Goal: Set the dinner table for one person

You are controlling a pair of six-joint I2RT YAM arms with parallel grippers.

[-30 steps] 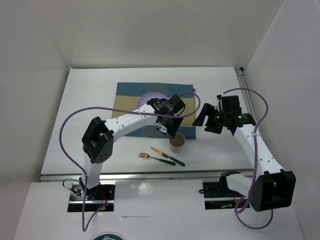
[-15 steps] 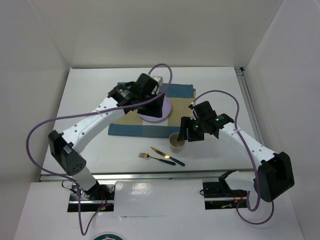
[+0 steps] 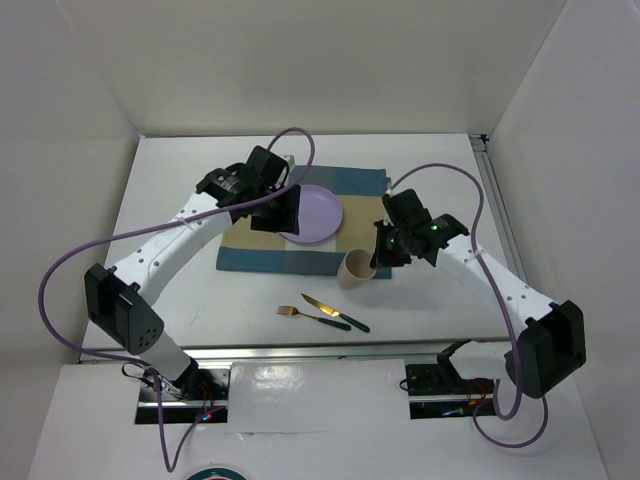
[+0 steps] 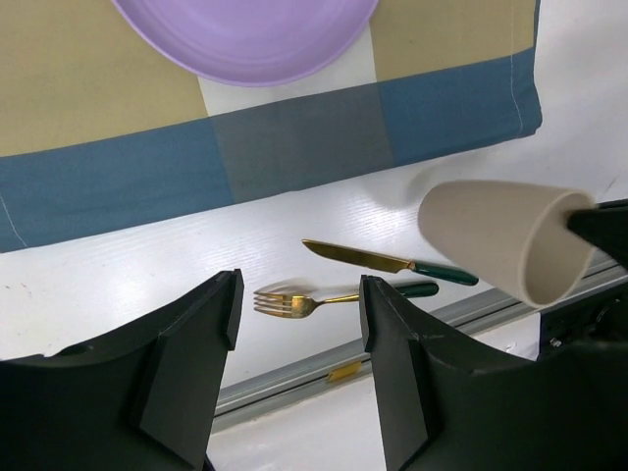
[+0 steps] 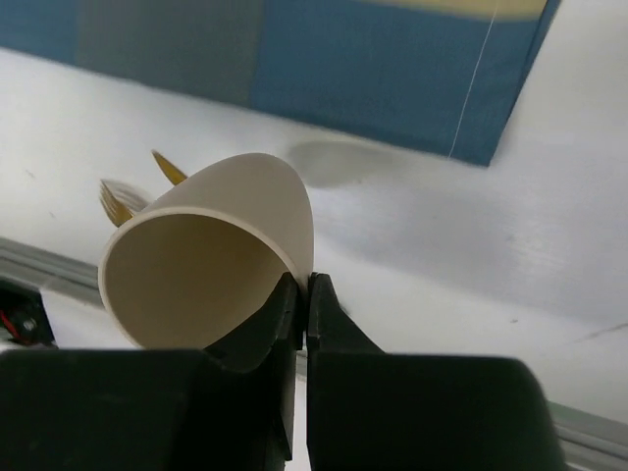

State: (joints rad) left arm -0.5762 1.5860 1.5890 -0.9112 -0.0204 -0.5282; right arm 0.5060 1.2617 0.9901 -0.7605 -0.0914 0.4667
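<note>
A beige paper cup hangs tilted just above the white dinner table, off the near right corner of the blue-and-tan placemat. My right gripper is shut on the cup's rim; in the right wrist view one finger sits inside the cup and one outside, the gripper pinching the wall. My left gripper hovers open over the left edge of the purple plate with nothing in it. The left wrist view shows that gripper above the fork, with the cup at right.
A gold fork and a gold knife with green handles lie on the table in front of the placemat. A metal rail runs along the near edge. White walls close in the back and both sides.
My right gripper came in from the right, shut on the cup's rim and tipped the cup off the table. My left arm swung from the cup back over the plate.
</note>
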